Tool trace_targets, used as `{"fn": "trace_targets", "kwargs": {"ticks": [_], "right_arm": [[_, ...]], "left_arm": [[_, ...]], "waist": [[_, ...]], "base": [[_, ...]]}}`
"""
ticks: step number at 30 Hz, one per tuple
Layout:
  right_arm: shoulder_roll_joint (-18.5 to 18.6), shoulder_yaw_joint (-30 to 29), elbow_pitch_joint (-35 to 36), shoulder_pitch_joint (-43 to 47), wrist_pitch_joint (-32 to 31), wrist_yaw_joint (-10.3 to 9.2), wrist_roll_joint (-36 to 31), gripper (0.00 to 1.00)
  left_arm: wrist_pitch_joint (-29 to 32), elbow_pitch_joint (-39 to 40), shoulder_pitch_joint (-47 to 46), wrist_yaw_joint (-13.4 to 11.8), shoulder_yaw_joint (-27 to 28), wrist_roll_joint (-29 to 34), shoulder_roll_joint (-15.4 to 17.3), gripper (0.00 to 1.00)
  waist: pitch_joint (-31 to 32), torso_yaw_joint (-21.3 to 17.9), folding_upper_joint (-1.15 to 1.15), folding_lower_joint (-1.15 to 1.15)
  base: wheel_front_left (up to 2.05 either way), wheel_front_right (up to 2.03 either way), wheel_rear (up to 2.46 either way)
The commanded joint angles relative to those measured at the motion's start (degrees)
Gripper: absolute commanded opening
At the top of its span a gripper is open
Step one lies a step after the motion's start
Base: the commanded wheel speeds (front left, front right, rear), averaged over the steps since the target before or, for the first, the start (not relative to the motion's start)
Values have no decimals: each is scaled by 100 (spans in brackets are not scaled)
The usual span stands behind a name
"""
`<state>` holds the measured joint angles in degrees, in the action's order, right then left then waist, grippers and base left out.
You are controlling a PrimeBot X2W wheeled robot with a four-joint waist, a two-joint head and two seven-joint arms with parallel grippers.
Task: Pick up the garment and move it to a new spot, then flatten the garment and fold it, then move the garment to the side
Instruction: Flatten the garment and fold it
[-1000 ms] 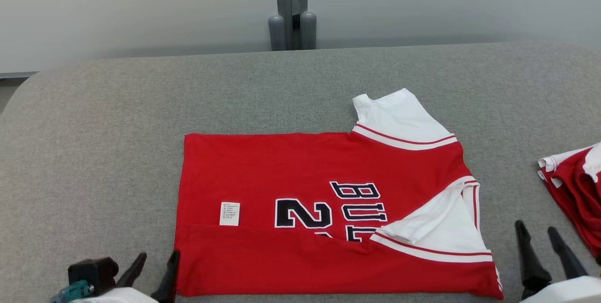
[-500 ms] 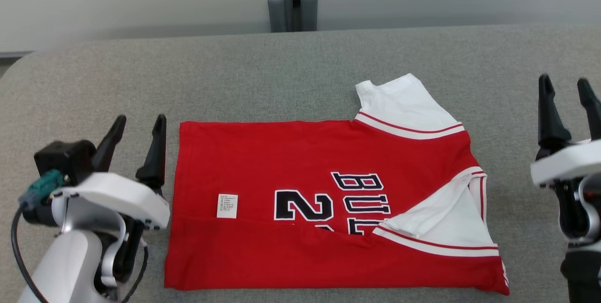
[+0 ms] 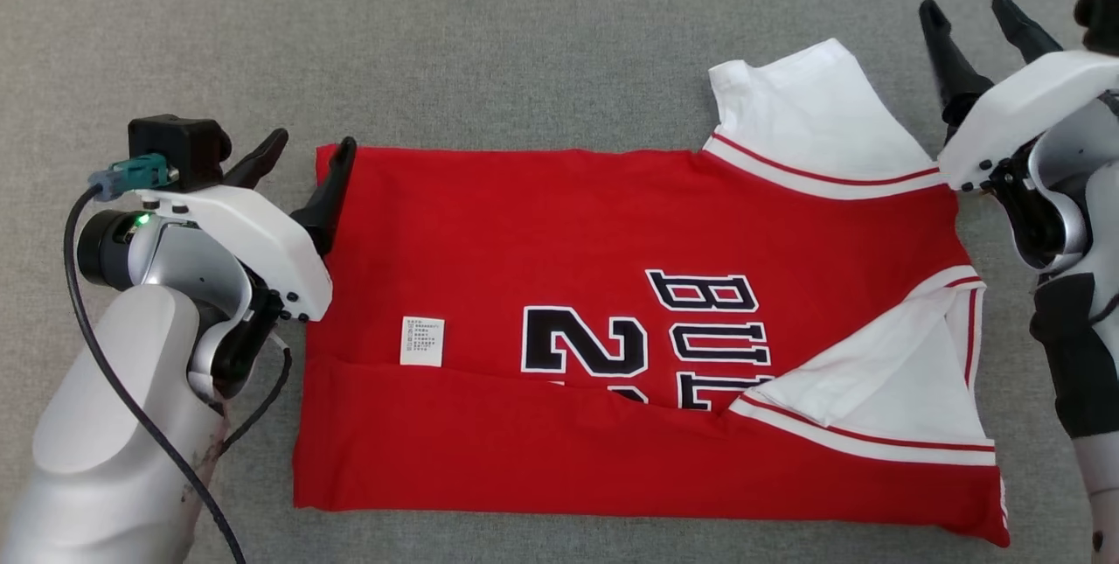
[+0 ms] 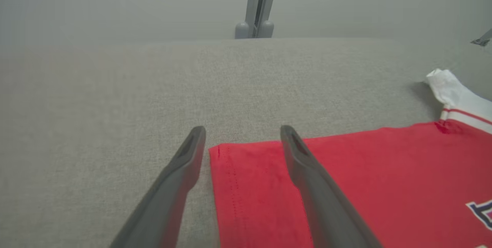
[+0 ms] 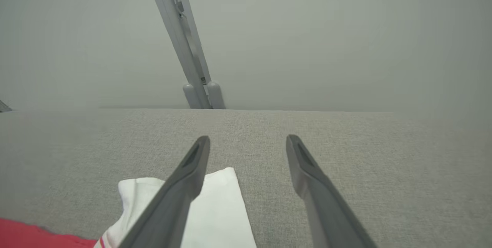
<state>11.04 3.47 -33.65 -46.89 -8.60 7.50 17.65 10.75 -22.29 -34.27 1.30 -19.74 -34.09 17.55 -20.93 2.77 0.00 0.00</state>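
Note:
The garment (image 3: 612,284) is a red jersey with white sleeves and dark lettering, lying flat on the grey table (image 3: 524,39) with its near edge folded up over the body. My left gripper (image 3: 316,143) is open at the jersey's far left corner; in the left wrist view that red corner (image 4: 230,163) lies between the two fingers of the left gripper (image 4: 243,130). My right gripper (image 3: 968,9) is open just right of the far white sleeve (image 3: 804,109). In the right wrist view the right gripper (image 5: 248,140) straddles the sleeve's edge (image 5: 219,209).
A grey metal post (image 4: 259,2) stands behind the table's far edge. Grey cloth surface stretches beyond the jersey on the far side (image 5: 346,144). A white care label (image 3: 421,341) lies on the red cloth near the left.
Both arms have come up from the near edge to the jersey's far corners, the left to the red corner, the right beside the white sleeve. The head camera has tilted down.

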Motion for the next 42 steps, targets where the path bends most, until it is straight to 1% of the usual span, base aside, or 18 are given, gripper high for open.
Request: {"fn": "trace_targets", "kwargs": {"ticks": [1,6,12,18,19,20,21,22,23,29,32,36,42], "right_arm": [[79,89,-114,-140,-50,-2,29,100],[147,682,-761,-608,-318,-2,252,100],[213,1217,-1399,-1076,-494,-2,504,100],[220,1593,-1882,-1406,-652,-2,785,100],[226,1664,-1944,-1438,-666,-2,823,100],[196,1753,-2057,-1468,-686,-2,955,44],[195,1799,-2084,-1488,-642,-2,1000,16],[195,1799,-2084,-1488,-642,-2,1000,16],[205,1836,-2118,-1510,-592,-2,1046,0],[250,1983,-2169,-1497,-127,-2,1405,0],[289,2090,-2017,-1394,113,-2,1662,0],[424,2211,-1633,-1069,352,-2,2160,0],[800,2385,-778,-237,652,-2,2760,0]], "left_arm": [[21,-104,-148,72,-8,-30,31,100],[260,-653,-480,289,-133,-132,-3,100],[399,-1109,-781,428,-250,-205,-36,100],[575,-1432,-979,536,-433,-317,-86,100],[578,-1466,-997,552,-460,-333,-90,83],[563,-1518,-1020,569,-506,-377,-106,0],[550,-1537,-1034,577,-530,-388,-112,0],[550,-1537,-1034,577,-530,-388,-112,0],[534,-1558,-1048,582,-552,-402,-106,0],[265,-1619,-1087,601,-588,-475,-62,0],[112,-1542,-1038,611,-581,-549,-20,0],[-97,-1365,-866,604,-597,-508,117,0],[-217,-845,-329,527,-607,-514,319,0]], "waist": [[-199,55,0,0],[-425,80,0,0],[-618,119,0,0],[-752,174,0,0],[-762,180,0,0],[-773,184,0,0],[-774,187,0,0],[-774,187,0,0],[-772,188,0,0],[-659,175,0,0],[-548,160,0,0],[-345,145,0,0],[25,87,0,0]], "base": [[0,0,0],[0,0,0],[0,0,0],[0,0,0],[0,0,0],[0,0,0],[0,0,0],[0,0,0],[0,0,0],[0,0,0],[0,0,0],[0,0,0],[0,0,0]]}}
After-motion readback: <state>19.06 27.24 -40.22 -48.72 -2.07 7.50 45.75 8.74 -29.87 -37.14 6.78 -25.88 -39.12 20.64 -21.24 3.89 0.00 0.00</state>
